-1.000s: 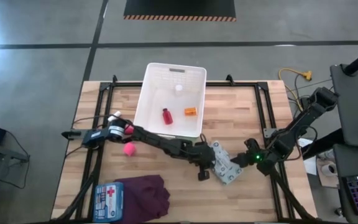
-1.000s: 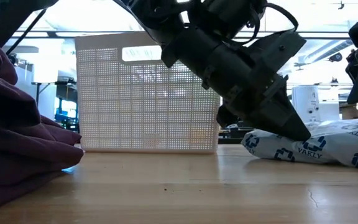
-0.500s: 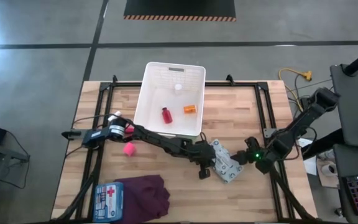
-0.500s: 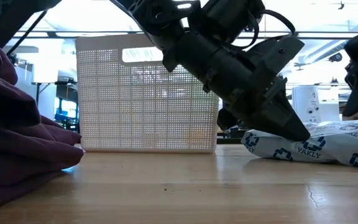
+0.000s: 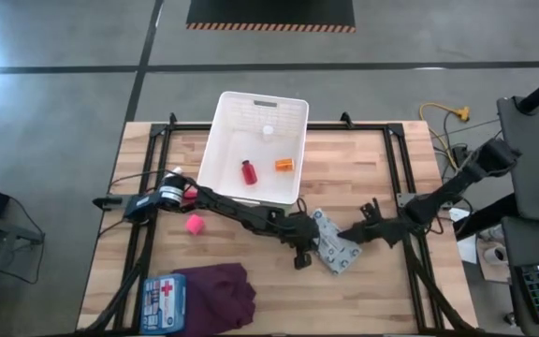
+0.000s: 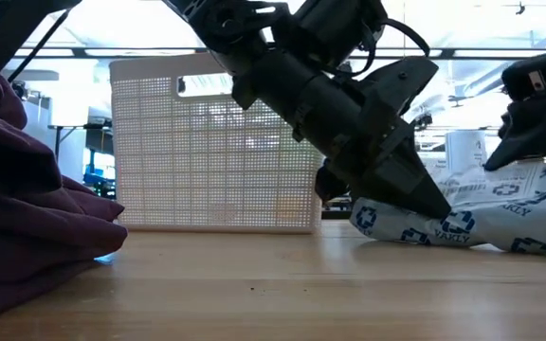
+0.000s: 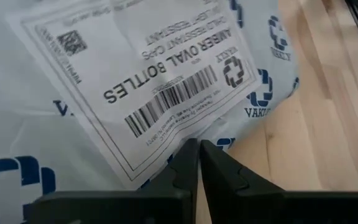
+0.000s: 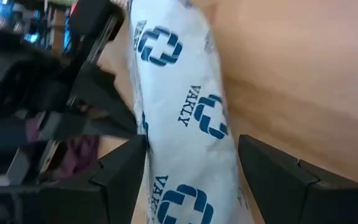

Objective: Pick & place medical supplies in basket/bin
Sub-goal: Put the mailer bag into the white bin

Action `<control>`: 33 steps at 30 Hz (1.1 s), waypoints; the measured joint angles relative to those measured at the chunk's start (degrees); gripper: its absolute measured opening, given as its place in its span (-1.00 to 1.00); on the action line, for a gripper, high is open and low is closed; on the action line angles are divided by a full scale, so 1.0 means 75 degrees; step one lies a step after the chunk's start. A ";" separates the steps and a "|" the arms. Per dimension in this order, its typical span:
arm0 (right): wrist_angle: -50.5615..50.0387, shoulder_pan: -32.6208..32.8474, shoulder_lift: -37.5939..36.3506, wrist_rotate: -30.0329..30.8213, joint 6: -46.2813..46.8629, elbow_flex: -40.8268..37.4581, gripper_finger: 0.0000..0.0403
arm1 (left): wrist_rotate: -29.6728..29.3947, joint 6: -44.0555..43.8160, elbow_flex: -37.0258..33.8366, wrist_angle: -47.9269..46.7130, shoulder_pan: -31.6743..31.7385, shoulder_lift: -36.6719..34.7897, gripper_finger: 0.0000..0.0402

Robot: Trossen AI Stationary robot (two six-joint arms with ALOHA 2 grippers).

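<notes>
Here, at lower centre, the pouch sits between the clenched, empty left gripper and the spread right gripper straddling it, so a push could slide it free.

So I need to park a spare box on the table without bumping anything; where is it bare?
Bare wood lies right of the white basket, toward the far right corner, and along the near edge between the purple cloth and the patterned pouch. The middle is crowded: the left gripper and right gripper flank that pouch.
</notes>
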 joint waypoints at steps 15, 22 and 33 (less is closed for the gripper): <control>-0.0926 -0.1455 0.1878 -0.2311 -0.2763 0.2157 0.22 | -0.0064 -0.0103 0.0291 -0.0116 -0.0022 -0.0082 -0.97; -0.2749 -0.1449 0.1930 -0.2302 -0.3259 0.3211 0.04 | -0.0808 0.0168 0.0320 -0.0683 -0.0264 -0.1005 -0.97; -0.4348 -0.1416 0.1105 -0.1829 -0.3697 0.4811 -0.20 | -0.4785 0.0614 -0.0877 -0.0997 -0.1716 -0.4446 -0.97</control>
